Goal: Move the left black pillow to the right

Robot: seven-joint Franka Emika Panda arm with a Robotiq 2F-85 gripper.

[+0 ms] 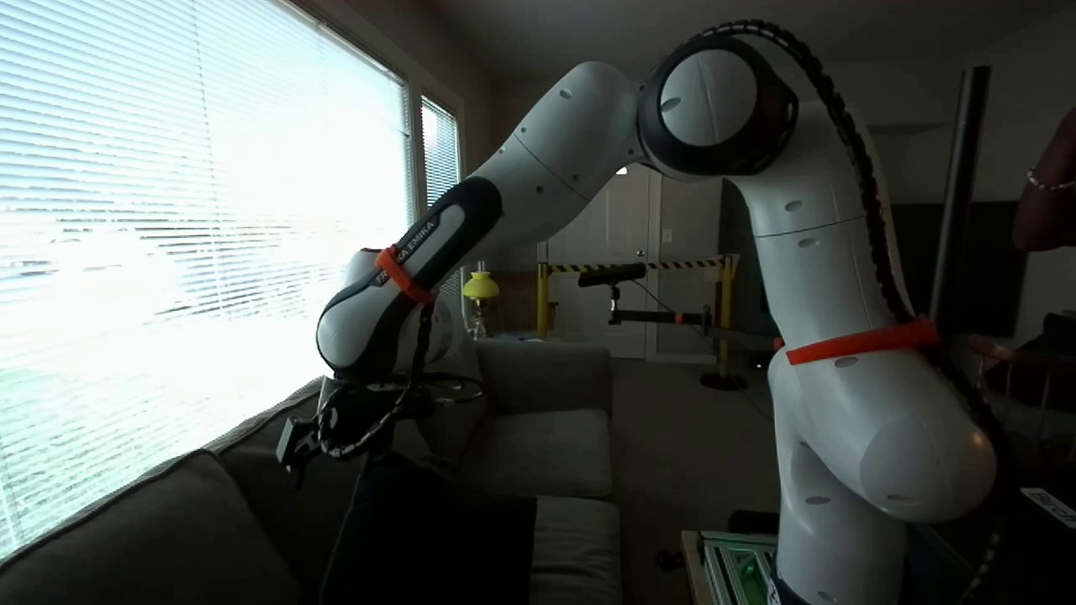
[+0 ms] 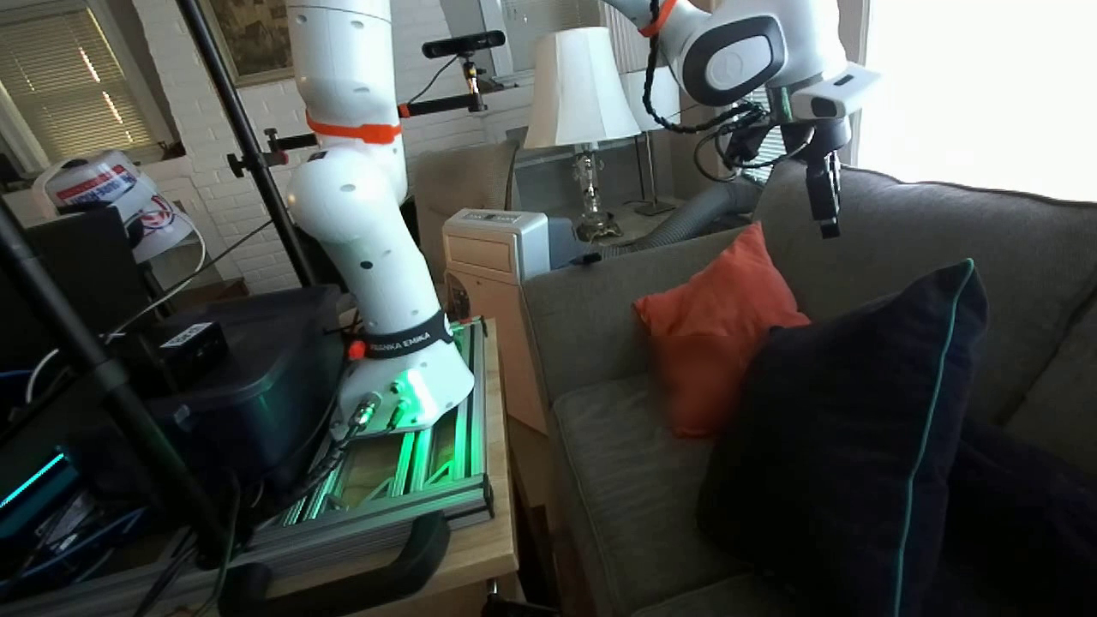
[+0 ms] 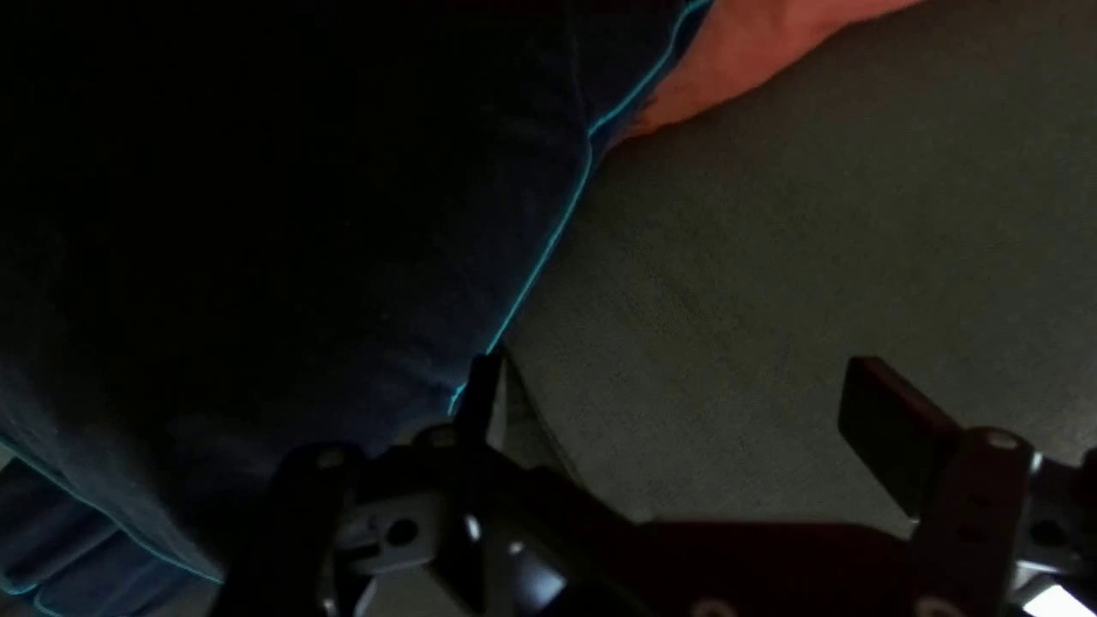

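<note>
The left black pillow [image 2: 840, 428], as I judge, stands tilted at the lower right of an exterior view, partly in front of an orange pillow [image 2: 720, 334]. It is probably light and soft, not fragile, so a pinch at its upper corner [image 2: 967, 284] should be secure. The hand [image 3: 673, 398] is wide open and holds nothing. The grey sofa [image 2: 600, 480] carries them; a bright window [image 1: 210, 168] fills the upper left in an exterior view.

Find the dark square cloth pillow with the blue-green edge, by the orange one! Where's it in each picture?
In an exterior view: dark pillow, bottom, left of the middle, edge colour not visible.
In an exterior view: dark pillow, lower right.
Wrist view: dark pillow, filling the upper left.
Shared landmark: grey fabric sofa, in all three.
</note>
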